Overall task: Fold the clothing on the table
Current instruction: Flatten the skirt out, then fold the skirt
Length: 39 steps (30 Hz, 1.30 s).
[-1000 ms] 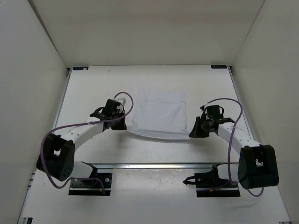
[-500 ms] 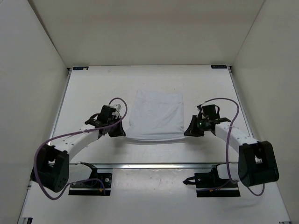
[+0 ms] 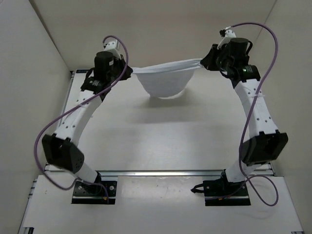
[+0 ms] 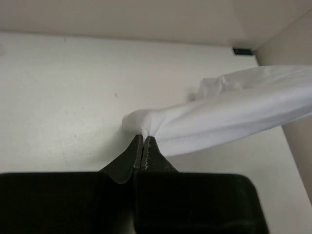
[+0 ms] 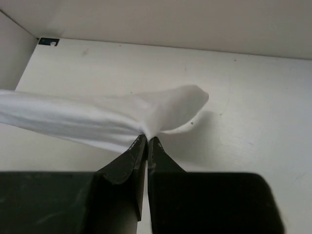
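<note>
The white clothing point(image 3: 165, 79) hangs in the air between both arms at the far end of the table point(image 3: 161, 136), stretched along its upper edge and sagging in the middle. My left gripper point(image 3: 128, 68) is shut on its left corner point(image 4: 146, 127). My right gripper point(image 3: 203, 62) is shut on its right corner point(image 5: 151, 127). In the left wrist view the clothing point(image 4: 234, 114) runs off to the right; in the right wrist view the clothing point(image 5: 87, 119) runs off to the left. Its shadow falls on the table below.
White walls point(image 3: 156, 29) close in the table at the back and both sides. A metal rail point(image 3: 161, 172) crosses near the arm bases. Purple cables point(image 3: 53, 131) loop beside each arm.
Both grippers have lifted the clothing off the table and carried it up and toward the far wall. Earlier it lay flat between them, low near the table's middle.
</note>
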Each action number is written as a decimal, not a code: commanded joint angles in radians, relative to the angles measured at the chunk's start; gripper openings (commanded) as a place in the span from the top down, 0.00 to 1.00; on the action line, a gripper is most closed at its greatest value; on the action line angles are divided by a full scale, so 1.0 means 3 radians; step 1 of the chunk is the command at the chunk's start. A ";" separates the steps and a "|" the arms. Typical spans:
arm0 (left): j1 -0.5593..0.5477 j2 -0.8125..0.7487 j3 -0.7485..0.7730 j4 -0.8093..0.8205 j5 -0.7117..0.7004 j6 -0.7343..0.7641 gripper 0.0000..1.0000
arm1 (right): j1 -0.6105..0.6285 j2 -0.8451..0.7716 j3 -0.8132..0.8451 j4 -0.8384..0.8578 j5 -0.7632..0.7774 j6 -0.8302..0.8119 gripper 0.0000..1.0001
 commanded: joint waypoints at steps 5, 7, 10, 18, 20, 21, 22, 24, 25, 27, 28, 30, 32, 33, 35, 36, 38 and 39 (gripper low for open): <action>-0.0137 -0.0979 -0.1029 0.0104 -0.0451 0.0182 1.00 | -0.0182 -0.0889 -0.1678 0.0216 0.0039 -0.0158 1.00; -0.0240 -0.1194 -0.1636 0.0068 -0.0375 0.0065 1.00 | -0.0188 -0.1175 -0.2448 0.0360 0.0013 -0.0112 1.00; -0.0418 -0.1592 -0.2387 0.0022 -0.0241 -0.0221 1.00 | -0.0101 -0.1631 -0.3201 0.0310 -0.0002 0.0000 1.00; -0.0685 -0.2957 -0.3387 -0.0581 0.0045 -0.0851 1.00 | 0.0584 -0.2659 -0.4160 -0.0023 -0.0114 0.0649 1.00; -0.0481 -0.3025 -0.3382 -0.0566 0.0142 -0.0821 1.00 | 0.0579 -0.2695 -0.4170 0.0038 -0.0171 0.0701 1.00; -0.0435 -0.2909 -0.3382 -0.0510 0.0208 -0.0790 1.00 | 0.0493 -0.2630 -0.4160 0.0119 -0.0211 0.0681 1.00; -0.0348 -0.2816 -0.3276 -0.0485 0.0270 -0.0714 1.00 | 0.0350 -0.2573 -0.4135 0.0186 -0.0298 0.0640 1.00; -0.0368 -0.2317 -0.3076 -0.0388 0.0235 -0.0560 1.00 | 0.0176 -0.2181 -0.3966 0.0248 -0.0411 0.0517 1.00; -0.0383 -0.2031 -0.2908 -0.0321 0.0209 -0.0514 1.00 | 0.0109 -0.1956 -0.3814 0.0248 -0.0376 0.0431 1.00; -0.0348 -0.1576 -0.2642 -0.0229 0.0224 -0.0351 1.00 | 0.0093 -0.1670 -0.3573 0.0294 -0.0340 0.0313 1.00; -0.0327 -0.1279 -0.2403 -0.0178 0.0234 -0.0330 1.00 | 0.0119 -0.1561 -0.3415 0.0329 -0.0309 0.0277 1.00; -0.0307 -0.0875 -0.2044 -0.0122 0.0245 -0.0248 1.00 | 0.0063 -0.1219 -0.3174 0.0386 -0.0268 0.0231 1.00; -0.0327 -0.0480 -0.1524 -0.0152 0.0199 -0.0166 1.00 | 0.0032 -0.0983 -0.2883 0.0462 -0.0284 0.0200 1.00; -0.0317 -0.0241 -0.1394 -0.0187 0.0194 -0.0126 1.00 | 0.0027 -0.0810 -0.2806 0.0468 -0.0294 0.0180 1.00; -0.0317 0.0062 -0.0905 -0.0264 0.0158 -0.0079 1.00 | -0.0034 -0.0544 -0.2413 0.0432 -0.0360 0.0113 1.00; -0.0307 0.0235 -0.0725 -0.0290 0.0127 -0.0054 1.00 | -0.0045 -0.0411 -0.2325 0.0407 -0.0380 0.0098 1.00; -0.0291 0.0431 -0.0530 -0.0285 0.0071 -0.0033 1.00 | -0.0070 -0.0191 -0.2004 0.0447 -0.0340 0.0047 1.00; -0.0251 0.0583 -0.0418 -0.0265 0.0051 -0.0033 1.00 | -0.0080 -0.0033 -0.1891 0.0478 -0.0375 0.0021 0.96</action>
